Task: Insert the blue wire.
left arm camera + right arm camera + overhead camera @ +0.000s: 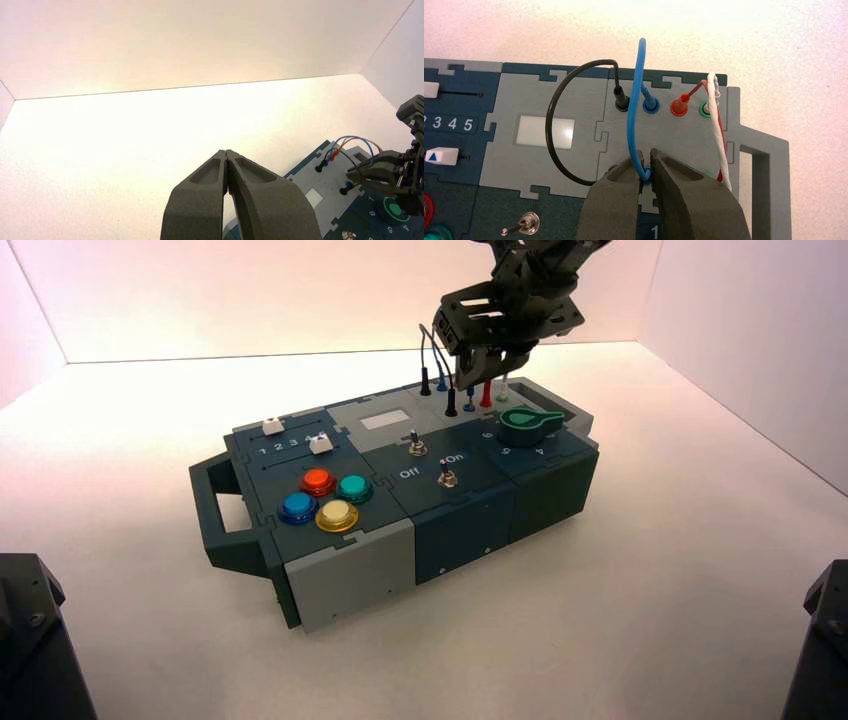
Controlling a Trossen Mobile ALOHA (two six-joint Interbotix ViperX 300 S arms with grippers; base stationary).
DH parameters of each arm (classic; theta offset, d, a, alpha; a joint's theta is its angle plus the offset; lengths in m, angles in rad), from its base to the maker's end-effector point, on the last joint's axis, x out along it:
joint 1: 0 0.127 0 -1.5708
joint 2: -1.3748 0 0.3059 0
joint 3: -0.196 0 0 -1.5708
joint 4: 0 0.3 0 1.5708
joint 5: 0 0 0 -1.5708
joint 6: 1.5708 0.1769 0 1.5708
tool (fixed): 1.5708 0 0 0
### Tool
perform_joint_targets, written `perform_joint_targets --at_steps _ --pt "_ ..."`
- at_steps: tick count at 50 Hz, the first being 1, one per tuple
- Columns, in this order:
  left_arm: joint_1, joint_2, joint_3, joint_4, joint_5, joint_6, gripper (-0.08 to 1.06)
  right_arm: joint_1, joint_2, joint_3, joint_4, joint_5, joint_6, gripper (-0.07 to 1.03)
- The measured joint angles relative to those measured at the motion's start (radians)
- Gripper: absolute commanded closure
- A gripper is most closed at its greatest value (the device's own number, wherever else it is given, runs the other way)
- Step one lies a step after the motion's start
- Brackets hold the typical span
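The blue wire [634,100] arches up from a blue socket [651,105] in the far row of the box's grey panel. It loops over and comes down to its other plug, which sits between my right gripper's fingers. My right gripper [647,159] is shut on that blue plug, right over the near row of sockets. Its fingers hide the plug's pin, so I cannot tell whether the pin is in the hole. From above, the right gripper [487,368] hangs over the box's [330,575] far right corner. My left gripper [227,153] is shut on nothing, off to the box's left.
A black wire [555,130] loops beside the blue one. A red plug [680,106] and a white wire [719,135] stand on its other side. A green knob [525,424], two toggle switches [447,478], several coloured buttons [318,481] and white sliders [272,426] fill the box top.
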Motion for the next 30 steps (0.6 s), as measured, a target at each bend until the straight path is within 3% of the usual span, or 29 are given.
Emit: perform_joint_targets --at_steps 30 --pt "0.000 -0.003 0.002 0.000 0.000 0.000 1.01 -0.005 -0.015 0.002 -0.002 -0.012 0.006 0.98"
